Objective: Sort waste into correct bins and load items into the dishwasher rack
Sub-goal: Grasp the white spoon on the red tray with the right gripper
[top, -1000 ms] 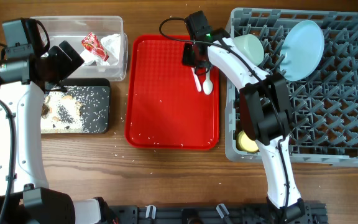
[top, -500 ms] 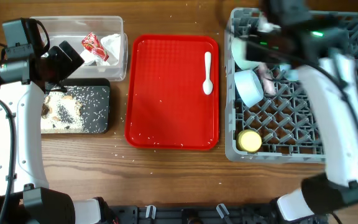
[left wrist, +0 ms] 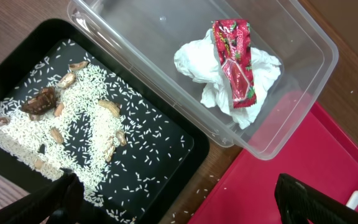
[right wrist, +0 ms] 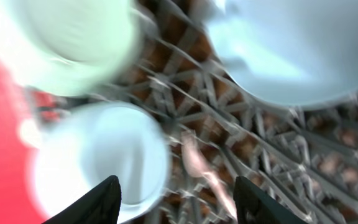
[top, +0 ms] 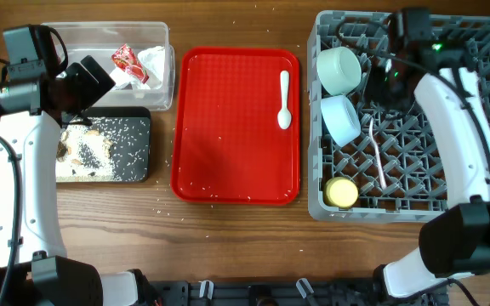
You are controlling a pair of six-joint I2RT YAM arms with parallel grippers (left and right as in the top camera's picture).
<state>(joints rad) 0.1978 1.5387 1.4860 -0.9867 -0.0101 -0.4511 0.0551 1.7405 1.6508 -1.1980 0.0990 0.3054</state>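
The left fingers [left wrist: 58, 198] and right fingers [right wrist: 104, 202] are held apart, empty. The thin spoon [top: 284, 100] could be skidded across the tray [top: 228, 127] if pinched shallowly.

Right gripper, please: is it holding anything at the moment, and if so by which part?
Nothing: the right gripper is open and empty; the fork lies in the rack.
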